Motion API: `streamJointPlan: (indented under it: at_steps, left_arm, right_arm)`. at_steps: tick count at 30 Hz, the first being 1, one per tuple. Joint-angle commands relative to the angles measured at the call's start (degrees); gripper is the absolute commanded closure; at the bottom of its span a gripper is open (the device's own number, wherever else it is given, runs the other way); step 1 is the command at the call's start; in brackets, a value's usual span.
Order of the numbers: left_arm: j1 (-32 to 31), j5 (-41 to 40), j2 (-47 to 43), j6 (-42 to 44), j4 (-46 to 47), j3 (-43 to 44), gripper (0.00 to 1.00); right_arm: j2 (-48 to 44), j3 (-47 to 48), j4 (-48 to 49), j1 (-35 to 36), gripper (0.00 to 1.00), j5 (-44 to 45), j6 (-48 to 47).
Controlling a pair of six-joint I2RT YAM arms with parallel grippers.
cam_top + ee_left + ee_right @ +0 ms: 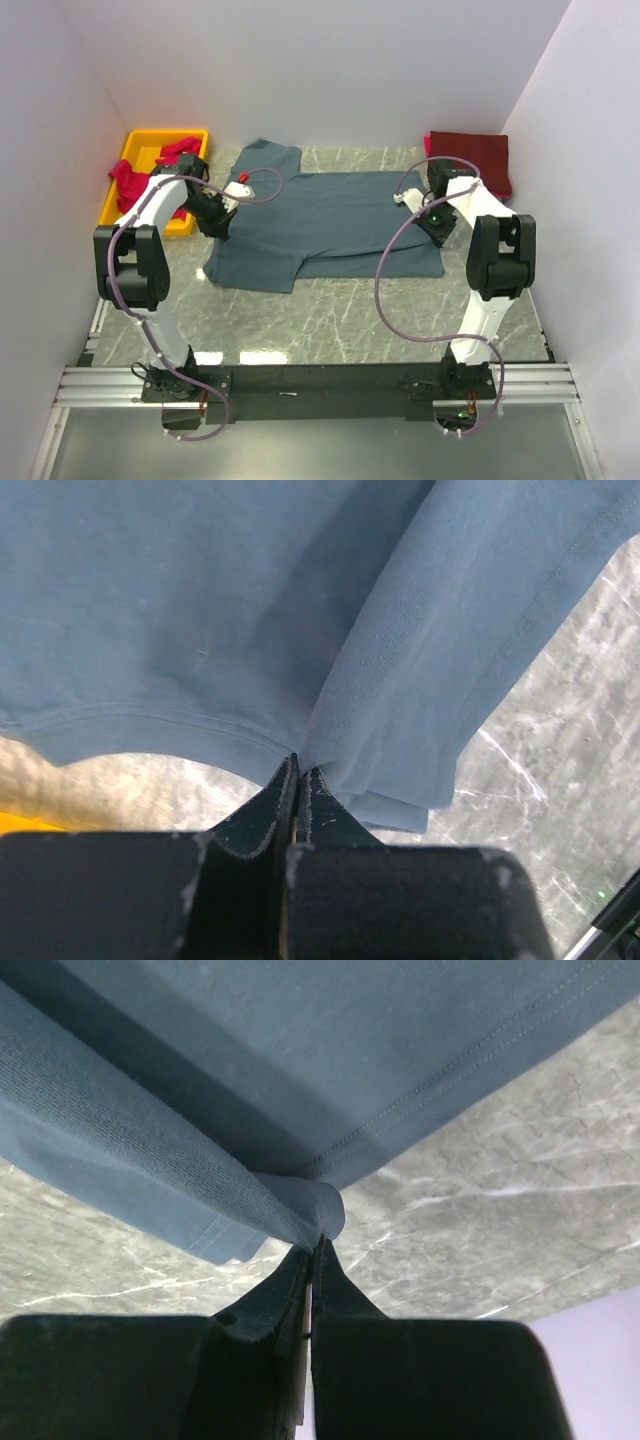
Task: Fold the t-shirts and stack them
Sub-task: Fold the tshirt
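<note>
The slate blue-grey t-shirt (330, 225) lies spread across the marble table, collar end to the left. My left gripper (222, 222) is shut on its left edge near the collar; the left wrist view shows the cloth (200, 630) pinched at the fingertips (298, 768). My right gripper (436, 222) is shut on the shirt's right hem; the right wrist view shows a fold of hem (300, 1205) in the jaws (317, 1245). The pinkish-red t-shirt (135, 180) hangs out of the yellow bin. The dark maroon t-shirt (472, 160) lies folded at the back right.
A yellow plastic bin (150, 150) stands at the back left by the wall. White walls close in the table at the left, back and right. Purple cables loop from both arms over the table. Bare marble (340, 315) lies in front of the shirt.
</note>
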Motion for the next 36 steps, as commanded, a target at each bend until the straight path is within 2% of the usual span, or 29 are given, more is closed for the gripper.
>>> streamJointPlan:
  at_steps: [1, 24, 32, 33, 35, 36]
  left_arm:
    - [0.3, 0.2, 1.5, -0.5, 0.8, 3.2, 0.99]
    - [0.4, -0.8, 5.1, -1.7, 4.3, 3.1, 0.99]
    - [0.4, -0.6, 6.4, -2.7, 5.7, 3.6, 0.99]
    - [0.4, -0.5, 6.6, -3.2, 5.9, 3.7, 0.99]
    - [0.5, -0.7, 7.0, -4.9, 7.1, 3.9, 0.94]
    - [0.6, -0.6, 7.4, -5.6, 7.2, 4.3, 0.88]
  right_arm:
    - [1.0, 3.2, -0.2, -0.4, 1.0, 1.5, -0.8]
    - [6.1, 8.6, -1.1, -0.4, 1.0, 1.8, -0.5]
    - [6.5, 7.4, 0.2, -0.5, 0.99, 2.9, -0.6]
    - [6.6, 7.6, 0.4, -0.5, 0.96, 2.9, -0.3]
    - [6.8, 8.6, 0.0, -0.6, 0.79, 2.8, 1.0]
    - [6.9, 9.1, -0.1, -0.7, 0.67, 2.5, 1.6]
